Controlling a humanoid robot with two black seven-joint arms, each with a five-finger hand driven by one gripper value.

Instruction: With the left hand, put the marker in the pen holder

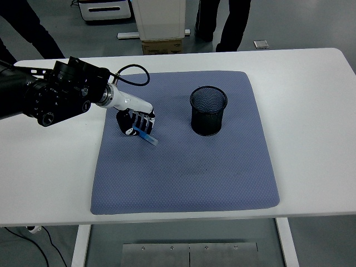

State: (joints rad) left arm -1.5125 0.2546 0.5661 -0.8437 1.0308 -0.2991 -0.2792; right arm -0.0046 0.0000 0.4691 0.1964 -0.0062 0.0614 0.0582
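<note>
**benchtop_bob:** Arm came in from the left edge, and the left hand sat low over the near-left part of the blue mat, fingers curled around the blue marker. Marker stuck out of the fist, slanting down and to the right, tip at or just above the cloth, hard to say which. Looked like a grab from above, which I'd guess is why it was angled and not upright.

**mesh_cup_fan:** Was the holder close?

**benchtop_bob:** Nope, well apart. The black mesh pen holder stood upright further right on the same mat, mouth open, nothing visible inside. Mat between hand and holder was bare, so nothing blocked the way across. My read: the marker would need lifting above the rim and tipping more vertical, or it'd catch the mesh edge.

**mesh_cup_fan:** Anything else around?

**benchtop_bob:** White table under everything, a person's legs behind the far edge, out of the way. Right hand wasn't in shot.
</note>
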